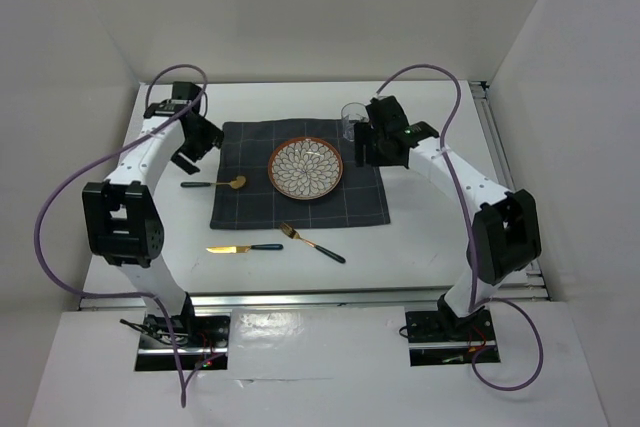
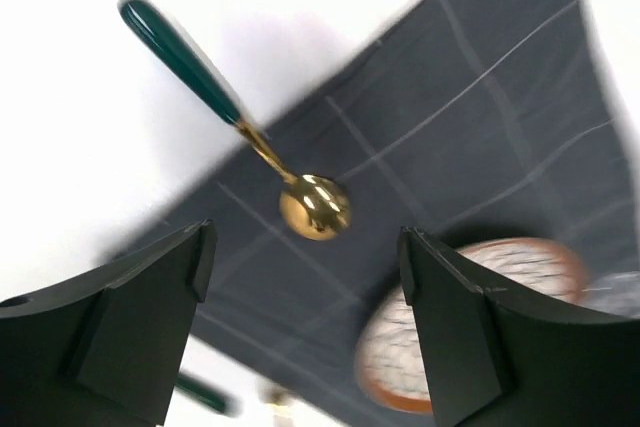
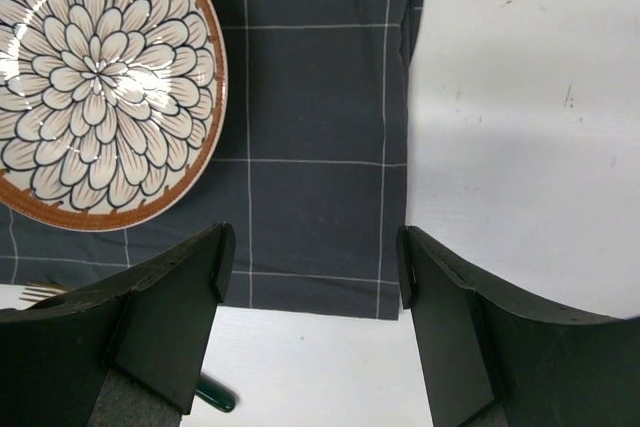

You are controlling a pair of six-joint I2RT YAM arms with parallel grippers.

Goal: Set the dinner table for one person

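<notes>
Left gripper (image 2: 305,247) hangs spread and empty, spoon (image 2: 250,132) just ahead, likely lined up for pickup; right gripper (image 3: 315,247), also released, hovers above the placemat (image 3: 310,97).

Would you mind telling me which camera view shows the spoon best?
The left wrist view: the spoon is close and whole, green handle to gold bowl. The top external view shows it small at the left edge of the placemat. The right wrist view misses it.
</notes>
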